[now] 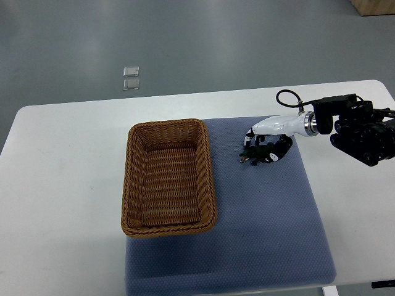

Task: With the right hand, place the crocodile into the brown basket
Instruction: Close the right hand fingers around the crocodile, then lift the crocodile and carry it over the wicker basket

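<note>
A small dark green toy crocodile lies on the blue mat, right of the brown wicker basket. My right hand, white with black fingers, reaches in from the right edge and sits over the crocodile. Its fingers are curled around the toy's body, and the toy's left end sticks out past the fingertips. I cannot tell whether the toy is lifted off the mat. The basket stands empty about a hand's width left of the crocodile. My left arm does not show.
The mat and basket lie on a white table whose rounded edges show at the top and sides. On the grey floor beyond are two small clear squares and a wooden box corner.
</note>
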You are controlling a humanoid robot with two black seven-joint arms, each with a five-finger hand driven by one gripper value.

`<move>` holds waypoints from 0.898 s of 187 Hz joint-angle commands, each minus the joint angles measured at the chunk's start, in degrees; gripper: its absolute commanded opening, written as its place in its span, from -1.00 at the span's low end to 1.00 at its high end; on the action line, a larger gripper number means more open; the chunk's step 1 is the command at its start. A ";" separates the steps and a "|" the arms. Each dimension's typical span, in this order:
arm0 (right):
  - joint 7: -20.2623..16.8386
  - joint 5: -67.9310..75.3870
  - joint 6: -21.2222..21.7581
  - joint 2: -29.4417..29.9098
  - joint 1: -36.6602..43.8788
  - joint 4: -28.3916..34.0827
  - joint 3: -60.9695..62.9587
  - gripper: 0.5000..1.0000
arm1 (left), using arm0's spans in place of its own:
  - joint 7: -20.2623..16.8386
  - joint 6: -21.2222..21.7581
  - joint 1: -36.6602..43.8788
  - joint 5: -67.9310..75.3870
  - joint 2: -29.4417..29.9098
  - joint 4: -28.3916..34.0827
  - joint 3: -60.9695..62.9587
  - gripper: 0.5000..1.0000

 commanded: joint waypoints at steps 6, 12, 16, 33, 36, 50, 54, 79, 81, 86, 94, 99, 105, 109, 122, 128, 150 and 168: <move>0.90 -0.01 -0.23 -0.01 0.00 0.00 -0.67 -0.92 | 0.00 0.00 0.00 -0.02 0.00 0.00 -0.02 1.00; 1.16 -0.01 -0.23 -0.01 0.09 0.00 -0.85 -0.97 | 0.00 0.00 0.00 -0.02 0.00 0.00 -0.02 1.00; 1.16 -0.01 -0.32 -0.01 0.09 0.00 -0.85 -0.98 | 0.00 0.00 0.00 -0.02 0.00 0.00 0.07 1.00; 1.34 -0.01 -0.32 -0.01 0.18 0.00 -0.85 -1.00 | 0.00 0.00 0.00 -0.02 0.00 0.00 -0.02 1.00; 1.34 -0.01 -0.32 -0.01 0.18 0.00 -0.85 -1.00 | 0.00 0.00 0.00 -0.02 0.00 0.00 -0.02 1.00; 1.34 -0.01 -0.32 -0.10 0.27 0.00 -0.76 -1.00 | 0.00 0.00 0.00 -0.02 0.00 0.00 -0.02 1.00; 1.34 -0.01 -0.41 -0.10 0.36 0.00 -0.76 -1.00 | 0.00 0.00 0.00 -0.02 0.00 0.00 0.07 1.00; 1.42 0.43 -0.32 -0.10 1.41 0.00 -0.49 -1.00 | 0.00 0.00 0.00 0.07 0.00 0.00 -0.02 1.00; 1.42 0.52 -0.23 -0.10 1.50 0.00 -0.41 -1.00 | 0.00 0.00 0.00 -0.02 0.00 0.00 -0.02 1.00; 1.69 0.61 -0.23 -0.19 1.59 0.00 -0.41 -1.00 | 0.00 0.00 0.00 -0.02 0.00 0.00 -0.02 1.00; 1.71 0.78 -0.23 -0.19 1.85 0.00 -0.41 -1.00 | 0.00 0.00 0.00 -0.02 0.00 0.00 -0.02 1.00; 1.71 0.87 -0.23 -0.19 2.11 0.00 -0.32 -1.00 | 0.00 0.00 0.00 -0.02 0.00 0.00 -0.02 1.00; 1.71 0.87 -0.32 -0.19 2.29 0.00 -0.14 -1.00 | 0.00 0.00 0.00 -0.02 0.00 0.00 -0.02 1.00; 1.71 0.96 -0.32 -0.19 2.38 0.00 -0.06 -1.00 | 0.00 0.00 0.00 -0.02 0.00 0.00 -0.02 1.00; 1.71 0.96 -0.32 -0.19 2.55 0.09 0.12 -1.00 | 0.00 0.00 0.00 -0.02 0.00 0.00 0.07 1.00; 1.71 0.96 -0.32 -0.27 2.55 0.09 0.21 -1.00 | 0.00 0.00 0.00 -0.02 0.00 0.00 -0.02 1.00; 1.71 1.13 -0.41 -0.36 3.34 0.18 0.21 -1.00 | 0.00 0.00 0.00 -0.02 0.00 0.00 0.07 1.00; 1.71 1.13 -0.50 -0.36 4.31 0.26 0.30 -1.00 | 0.00 0.00 0.00 -0.02 0.00 0.00 0.07 1.00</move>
